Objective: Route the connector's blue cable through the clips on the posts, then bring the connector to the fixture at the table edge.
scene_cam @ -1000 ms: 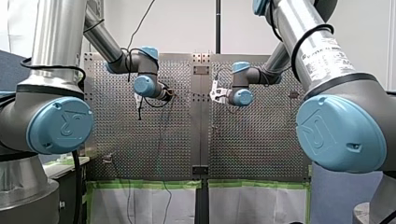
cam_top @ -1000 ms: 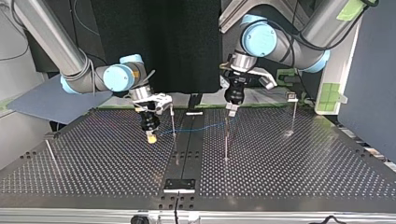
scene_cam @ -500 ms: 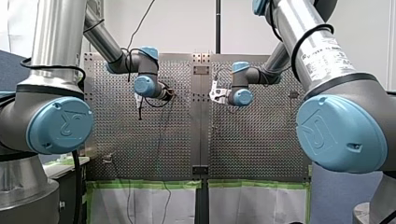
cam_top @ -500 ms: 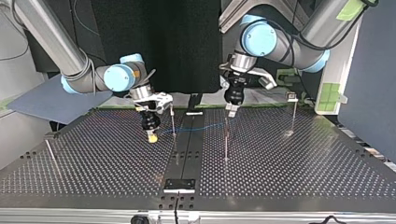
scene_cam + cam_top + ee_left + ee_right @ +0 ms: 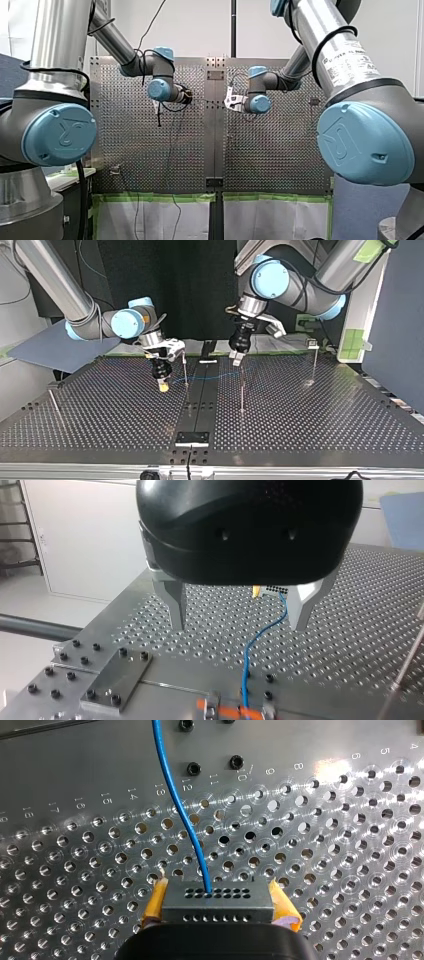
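My right gripper (image 5: pixel 219 896) is shut on the dark grey connector (image 5: pixel 218 909), its yellow pads (image 5: pixel 156 901) pressed against both ends. The blue cable (image 5: pixel 176 795) runs from the connector's face across the perforated plate. In the top view my right gripper (image 5: pixel 162 386) hangs low over the table, beside a thin post (image 5: pixel 185 368). The cable (image 5: pixel 220 375) stretches from there toward a second post (image 5: pixel 242 390). My left gripper (image 5: pixel 235 358) hovers above that cable, open and empty. Between its metal fingers (image 5: pixel 176 605) the cable (image 5: pixel 252 645) leads down to an orange clip (image 5: pixel 239 713).
A third post (image 5: pixel 314 365) stands at the top view's right and a leaning one (image 5: pixel 53 401) at its left. The fixture plate (image 5: pixel 192 437) sits at the near table edge. A bolted metal block (image 5: pixel 114 672) lies beside my left gripper.
My left arm has swung toward the top view's left, carrying its open gripper over the cable. My right arm and the connector have stayed put.
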`<state>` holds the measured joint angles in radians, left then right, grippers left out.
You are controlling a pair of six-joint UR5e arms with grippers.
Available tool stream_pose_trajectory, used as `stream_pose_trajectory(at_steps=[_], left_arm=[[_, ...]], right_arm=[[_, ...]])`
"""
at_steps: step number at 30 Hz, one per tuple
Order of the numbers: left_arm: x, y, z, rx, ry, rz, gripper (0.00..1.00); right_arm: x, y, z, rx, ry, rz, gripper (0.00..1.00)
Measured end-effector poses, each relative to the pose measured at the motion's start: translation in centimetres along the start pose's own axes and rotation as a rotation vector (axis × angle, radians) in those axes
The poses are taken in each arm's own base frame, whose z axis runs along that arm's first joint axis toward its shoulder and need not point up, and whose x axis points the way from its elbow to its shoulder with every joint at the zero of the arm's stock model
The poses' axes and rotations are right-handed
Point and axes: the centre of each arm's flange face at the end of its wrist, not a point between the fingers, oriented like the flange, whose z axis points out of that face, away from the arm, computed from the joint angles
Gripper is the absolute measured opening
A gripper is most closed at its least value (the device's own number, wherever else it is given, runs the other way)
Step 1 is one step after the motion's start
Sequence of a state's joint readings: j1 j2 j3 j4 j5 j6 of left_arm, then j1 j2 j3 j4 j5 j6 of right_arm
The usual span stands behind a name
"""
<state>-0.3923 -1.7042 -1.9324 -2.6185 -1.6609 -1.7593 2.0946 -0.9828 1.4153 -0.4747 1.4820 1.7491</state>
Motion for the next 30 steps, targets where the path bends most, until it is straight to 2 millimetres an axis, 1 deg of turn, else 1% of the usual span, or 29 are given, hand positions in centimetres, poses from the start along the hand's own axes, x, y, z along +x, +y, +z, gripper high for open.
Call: stream_pose_trajectory(at_steps=[10,21,23,26,30], left_arm=[[1.1,-3.1,1.3,-0.003,0.019,0.056,1.00],[2.7,-7.7,3.3,0.002,-0.016,0.140,1.00],[3.1,-8.3,3.7,-0.003,-0.021,0.156,1.00],[4.0,-8.3,4.1,-0.023,-0.013,0.176,1.00],[5.8,-7.4,4.7,-0.070,0.015,0.205,1.00]], right_arm=[[-0.1,-0.1,-0.1,0.000,-0.007,0.001,0.00],[-0.1,-0.1,-0.1,0.000,-0.006,0.001,0.00],[-0.1,-0.1,-0.1,0.000,-0.005,0.000,0.00],[-0.1,-0.1,-0.1,0.001,-0.004,0.000,0.00],[-0.1,-0.1,-0.1,0.000,-0.005,0.000,0.00]])
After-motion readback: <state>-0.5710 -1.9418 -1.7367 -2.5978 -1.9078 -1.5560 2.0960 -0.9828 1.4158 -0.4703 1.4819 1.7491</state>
